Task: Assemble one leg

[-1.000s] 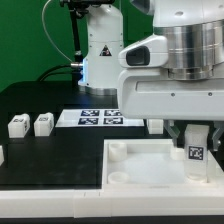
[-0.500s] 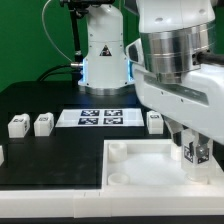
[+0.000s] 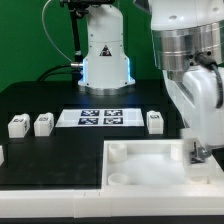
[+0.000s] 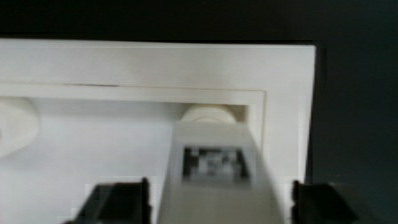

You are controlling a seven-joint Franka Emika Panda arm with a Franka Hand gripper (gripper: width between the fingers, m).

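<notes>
Hand: my hand [image 4: 214, 188] hangs over the tray's near corner on the exterior view's right. The fingers [image 4: 121, 200] are closed on the leg, one on each flank. The wrist view is blurred, but I read it as a clamp.
Leg: the leg [image 4: 217, 160] stands upright between my fingers with its tag face toward the wrist camera and its far end at a round socket [image 4: 210, 113].
Seating: I cannot tell whether it is fully home, because the leg itself hides the joint.
Tray: the tray [image 3: 140, 172] lies flat on the worktop [image 3: 40, 100]. I see nothing pinning it down.
Other parts: one of the spare legs [image 3: 155, 122] stands just beyond the tray. Two more stand close together toward the exterior view's left, with the marker board [image 3: 100, 118] to their right.
Risk, topple: if the leg is only shallowly engaged, it may lean or drop out once unheld.
Risk, skew: if I let go and close again off-centre, one finger lands first and pushes the leg askew, so it binds in the socket.
Risk, drag: if I twist a bound leg, the tray could turn or slide with it.
Risk, snag: if I lift away with a finger brushing the leg, I could pull it loose.
</notes>
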